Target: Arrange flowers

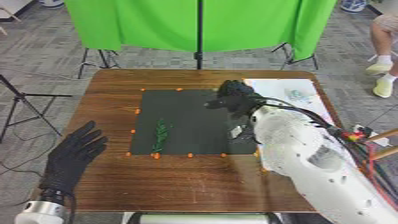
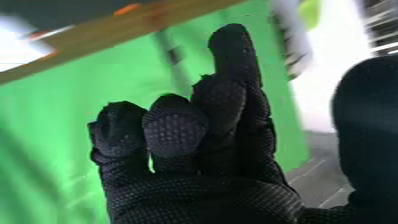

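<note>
In the head view, a green leafy sprig (image 1: 161, 136) lies lengthwise on the left part of the dark mat (image 1: 195, 117). My right hand (image 1: 235, 96) is over the mat's far right corner, well away from the sprig. Beside the mat at the left, my left hand (image 1: 78, 145) is open, palm down, with straight fingers. In the right wrist view, my right hand (image 2: 200, 145) is nearly closed and holds nothing, its fingers bunched together and its thumb apart. Something pale and greenish (image 1: 298, 94) rests on the white sheet (image 1: 315, 106) at the right; I cannot tell its details.
Small orange markers edge the mat on the brown table (image 1: 213, 180). A green cloth (image 1: 151, 25) hangs on a stand behind the far edge. Tripod legs stand at the left, and my right arm covers part of the mat's and sheet's near right side.
</note>
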Robot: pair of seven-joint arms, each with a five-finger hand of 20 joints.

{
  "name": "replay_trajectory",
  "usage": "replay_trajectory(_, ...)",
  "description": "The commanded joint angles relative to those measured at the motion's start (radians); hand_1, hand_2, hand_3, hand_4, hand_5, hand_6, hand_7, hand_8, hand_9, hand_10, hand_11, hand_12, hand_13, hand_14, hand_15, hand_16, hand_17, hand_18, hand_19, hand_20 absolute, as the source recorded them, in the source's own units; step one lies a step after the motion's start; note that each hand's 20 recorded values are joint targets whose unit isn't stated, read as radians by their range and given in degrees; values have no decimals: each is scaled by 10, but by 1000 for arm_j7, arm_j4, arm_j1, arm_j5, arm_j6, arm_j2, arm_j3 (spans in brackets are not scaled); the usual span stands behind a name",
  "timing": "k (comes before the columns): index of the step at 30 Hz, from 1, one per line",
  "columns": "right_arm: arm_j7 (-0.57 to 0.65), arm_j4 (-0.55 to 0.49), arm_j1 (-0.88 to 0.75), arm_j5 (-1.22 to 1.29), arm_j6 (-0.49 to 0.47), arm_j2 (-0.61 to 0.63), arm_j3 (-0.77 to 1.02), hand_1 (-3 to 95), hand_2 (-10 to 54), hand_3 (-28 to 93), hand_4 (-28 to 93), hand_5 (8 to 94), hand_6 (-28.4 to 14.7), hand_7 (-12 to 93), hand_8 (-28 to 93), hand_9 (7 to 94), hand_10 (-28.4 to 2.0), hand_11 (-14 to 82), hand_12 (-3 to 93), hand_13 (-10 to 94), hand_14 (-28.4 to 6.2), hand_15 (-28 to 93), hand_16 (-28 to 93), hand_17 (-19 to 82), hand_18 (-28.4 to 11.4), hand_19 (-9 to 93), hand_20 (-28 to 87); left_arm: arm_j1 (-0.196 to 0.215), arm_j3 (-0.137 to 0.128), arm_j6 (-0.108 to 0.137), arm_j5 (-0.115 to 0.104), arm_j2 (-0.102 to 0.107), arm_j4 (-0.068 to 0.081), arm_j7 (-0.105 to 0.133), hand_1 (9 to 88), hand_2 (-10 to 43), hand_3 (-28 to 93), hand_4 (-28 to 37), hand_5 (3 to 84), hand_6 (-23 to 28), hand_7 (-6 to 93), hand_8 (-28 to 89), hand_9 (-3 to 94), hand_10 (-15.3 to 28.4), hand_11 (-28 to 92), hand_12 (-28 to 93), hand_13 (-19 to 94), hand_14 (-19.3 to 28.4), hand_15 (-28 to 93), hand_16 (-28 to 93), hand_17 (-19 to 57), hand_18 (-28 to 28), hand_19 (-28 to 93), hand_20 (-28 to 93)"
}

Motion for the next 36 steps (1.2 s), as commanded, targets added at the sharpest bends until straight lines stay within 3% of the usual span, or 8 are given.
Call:
replay_trajectory(1,110,-96,-358,-15,34,257,352,206,-89,685,-282,646,-36,491,-149,729,-127,618,445,685,-123,811,383,365,-209,932,523,34,-16,3,8,-4,-7,-8,234,-6,690,-275,319,36,201,-91,287,121,247,174,241,140,392,9,-82,211,502,103)
replay_trajectory(9,205,-163,-690,-6,76,292,688,193,-95,678,-283,626,-26,400,-145,708,-133,622,452,657,-131,821,389,345,-211,932,513,47,-24,6,6,-4,-13,-8,234,-5,689,-274,319,36,202,-91,287,121,247,174,241,140,392,9,-82,211,501,102)
replay_trajectory(12,230,-177,-757,-6,41,307,749,192,-95,659,-283,602,-36,404,-138,699,-135,625,452,643,-136,826,388,341,-209,932,507,54,-28,9,6,-6,-16,-3,234,-5,689,-273,320,37,202,-91,287,122,247,173,240,141,392,9,-83,211,501,102)
replay_trajectory(21,312,-163,-833,36,-130,305,831,218,-95,545,-283,531,-59,457,-155,619,-144,627,441,577,-149,821,365,300,-208,910,460,61,-27,10,7,-9,-21,-6,234,-4,688,-273,321,37,202,-92,287,121,248,173,241,140,390,9,-82,210,501,103)
replay_trajectory(31,335,-115,-855,-35,-105,303,815,184,-95,591,-283,481,-81,396,-143,562,-157,625,412,533,-158,816,335,289,-208,898,432,58,-31,12,8,-15,-22,-9,233,-5,690,-274,323,38,200,-91,287,121,247,173,240,140,393,9,-83,210,501,103)
replay_trajectory(36,342,-65,-838,-72,-67,312,775,193,-95,636,-282,486,-72,418,-146,569,-151,630,403,534,-153,818,323,288,-206,897,424,55,-30,12,8,-18,-21,-13,233,-4,690,-273,323,38,199,-90,288,122,248,174,240,140,393,8,-82,210,501,103)
